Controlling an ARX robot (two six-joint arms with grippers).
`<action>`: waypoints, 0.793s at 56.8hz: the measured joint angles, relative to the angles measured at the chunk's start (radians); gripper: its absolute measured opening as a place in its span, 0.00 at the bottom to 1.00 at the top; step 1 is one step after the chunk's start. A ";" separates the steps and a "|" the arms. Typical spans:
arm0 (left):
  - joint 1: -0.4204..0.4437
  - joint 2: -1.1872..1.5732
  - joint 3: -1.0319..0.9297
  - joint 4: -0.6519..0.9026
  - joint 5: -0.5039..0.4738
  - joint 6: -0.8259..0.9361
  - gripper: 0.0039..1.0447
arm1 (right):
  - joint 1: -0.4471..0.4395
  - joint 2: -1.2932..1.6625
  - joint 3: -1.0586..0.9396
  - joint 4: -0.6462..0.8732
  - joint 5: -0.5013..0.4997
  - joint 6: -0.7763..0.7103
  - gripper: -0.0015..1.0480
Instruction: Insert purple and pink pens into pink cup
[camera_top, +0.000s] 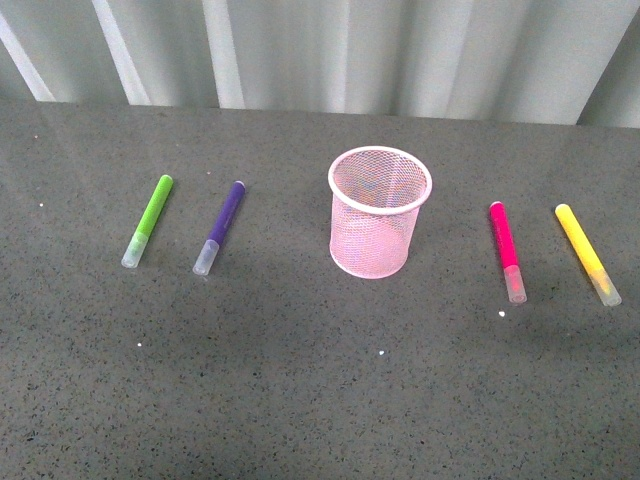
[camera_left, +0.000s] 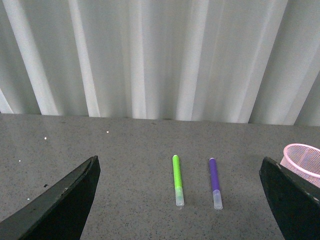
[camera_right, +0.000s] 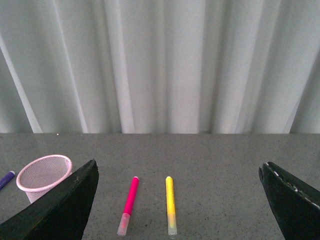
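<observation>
front view: the pink cup (camera_top: 372, 240) stands upright and empty at mid worktop (camera_top: 300, 390), before a pale pleated curtain (camera_top: 300, 50). the purple pen (camera_top: 220, 228) lies flat to the cup's left, between it and the lime-green marker (camera_top: 148, 221). the pink pen (camera_top: 507, 252) lies flat to the cup's right, between it and the yellow marker (camera_top: 588, 254). all four lie apart from one another, clear caps towards the robot. neither arm shows in this view.

wrist views: the left jaws stand wide apart and hold nothing, facing the green marker and the purple pen. the right jaws are likewise wide and empty, facing the pink pen and the yellow marker.

we judge that no pen is in the cup and that the step in hand is the first reach. the purple pen suits the left arm and the pink pen the right.

to do it well, we bring the jaws down astride the coloured barrel, crosswise to its length. we centre on the wanted pen so that the neighbouring marker is not nudged or caught. we then tip the pen upright and let go only with its lower end inside the rim. the mesh cup looks light, so a knock on its rim could shift or topple it.
</observation>
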 joint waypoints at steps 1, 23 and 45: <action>0.000 0.000 0.000 0.000 0.000 0.000 0.94 | 0.000 0.000 0.000 0.000 0.000 0.000 0.93; 0.000 0.000 0.000 0.000 0.000 0.000 0.94 | 0.000 0.000 0.000 0.000 0.000 0.000 0.93; -0.192 0.627 0.472 -0.011 -0.335 0.015 0.94 | 0.000 0.000 0.000 0.000 0.000 0.000 0.93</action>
